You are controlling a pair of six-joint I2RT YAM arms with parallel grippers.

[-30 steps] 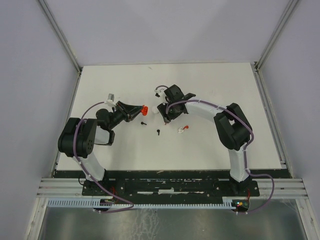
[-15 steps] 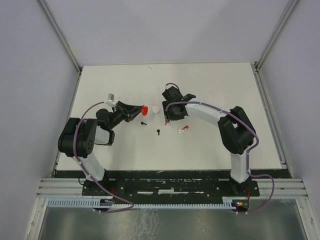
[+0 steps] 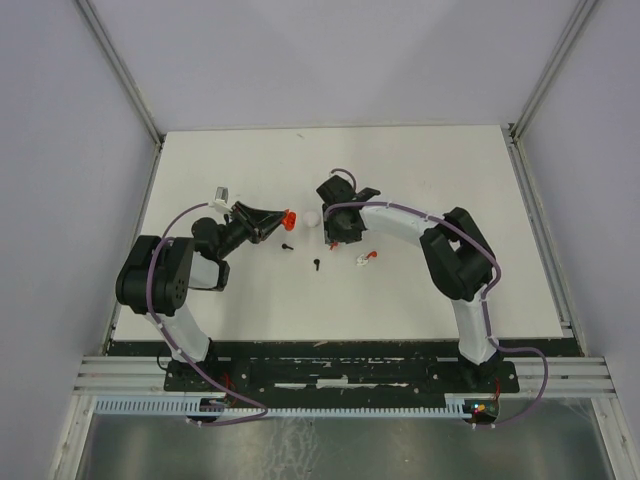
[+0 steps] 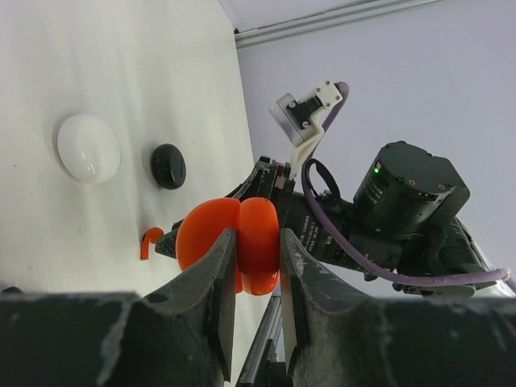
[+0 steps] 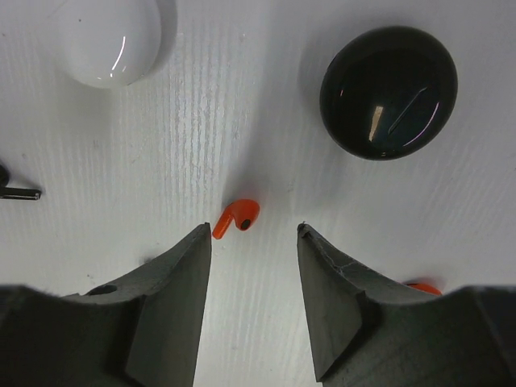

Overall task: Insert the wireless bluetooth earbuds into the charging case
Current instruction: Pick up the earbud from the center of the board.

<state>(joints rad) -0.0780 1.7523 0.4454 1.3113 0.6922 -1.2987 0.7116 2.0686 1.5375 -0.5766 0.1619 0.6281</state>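
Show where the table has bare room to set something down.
Bare table: the whole far strip, and the right side past the right arm. Crowded: the middle, around the right claw: white charging case, black earbuds, red earbud.

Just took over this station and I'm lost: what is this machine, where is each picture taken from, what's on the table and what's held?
It is a robot: a left arm and a right arm bolted at the near edge of the table. The overhead picture shows both; the other two come from a camera on each wrist, looking past its claw. The left claw is shut on an orange case. The right claw is open, hovering over a tiny orange earbud on the table. Nearby lie a white dome, a black dome and two black earbuds.
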